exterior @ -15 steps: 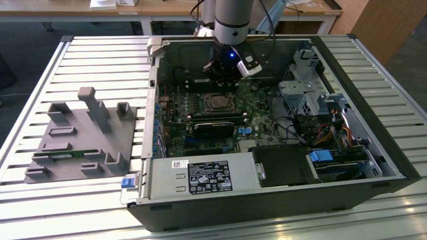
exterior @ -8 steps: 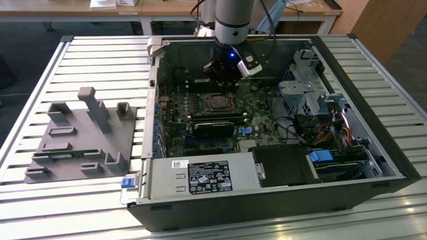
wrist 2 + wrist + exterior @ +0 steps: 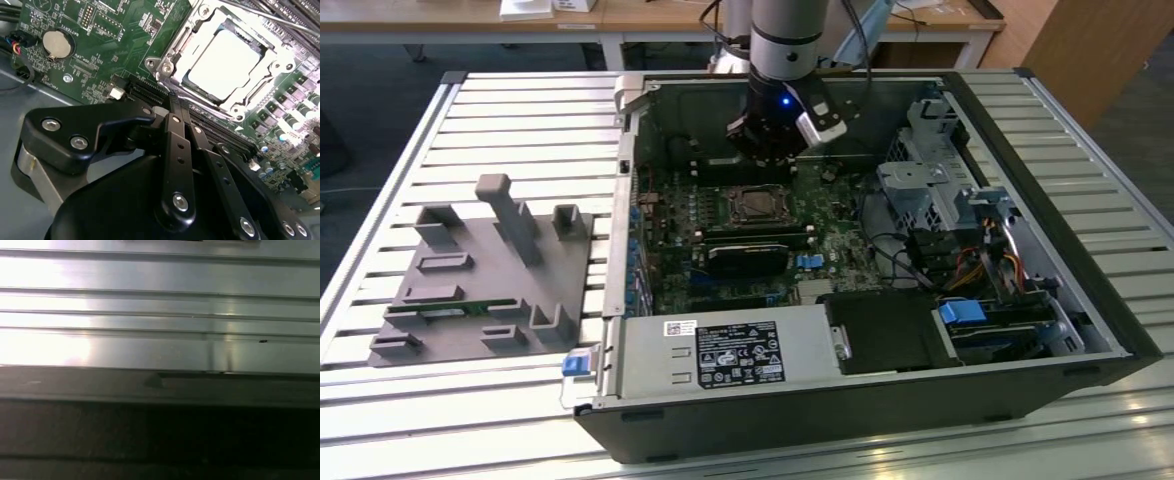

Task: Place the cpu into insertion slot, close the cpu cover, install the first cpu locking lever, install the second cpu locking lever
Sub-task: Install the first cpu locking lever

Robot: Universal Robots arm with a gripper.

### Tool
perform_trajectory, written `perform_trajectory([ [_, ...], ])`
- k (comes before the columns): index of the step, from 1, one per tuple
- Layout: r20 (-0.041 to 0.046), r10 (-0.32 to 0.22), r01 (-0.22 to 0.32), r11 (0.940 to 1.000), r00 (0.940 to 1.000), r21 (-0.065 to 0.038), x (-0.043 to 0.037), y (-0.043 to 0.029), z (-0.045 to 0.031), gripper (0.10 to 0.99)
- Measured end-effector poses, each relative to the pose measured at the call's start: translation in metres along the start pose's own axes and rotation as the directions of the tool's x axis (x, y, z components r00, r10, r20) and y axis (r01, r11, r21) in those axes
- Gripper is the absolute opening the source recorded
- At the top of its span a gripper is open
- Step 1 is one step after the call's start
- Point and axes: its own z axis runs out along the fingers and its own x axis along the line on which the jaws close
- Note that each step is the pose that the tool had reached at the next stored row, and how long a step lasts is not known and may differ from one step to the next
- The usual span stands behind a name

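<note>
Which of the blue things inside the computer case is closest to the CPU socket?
The small blue connector on the motherboard, just toward the exterior view's right of the black card. The other blue piece sits off by the drive bay.

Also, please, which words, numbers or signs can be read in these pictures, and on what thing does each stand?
Black label on the power supply: print too small to read.
White sticker beside it: too small.
White lettering on the green board by the coin battery: blurred.
No text can be quoted.
</note>
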Motion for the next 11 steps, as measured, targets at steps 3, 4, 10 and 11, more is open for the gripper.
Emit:
perform_trajectory([
  [3,0.0000,0.000,0.000,1.0000,1.0000,0.000,0.0001,-0.0018,-0.0001,0.118],
  [4,0.0000,0.000,0.000,1.0000,1.0000,0.000,0.0001,-0.0024,-0.0001,0.118],
  [10,0.0000,0.000,0.000,1.0000,1.0000,0.000,0.0000,-0.0053,-0.0002,0.118],
  [11,0.0001,0.000,0.000,1.0000,1.0000,0.000,0.0000,-0.0055,-0.0001,0.118],
])
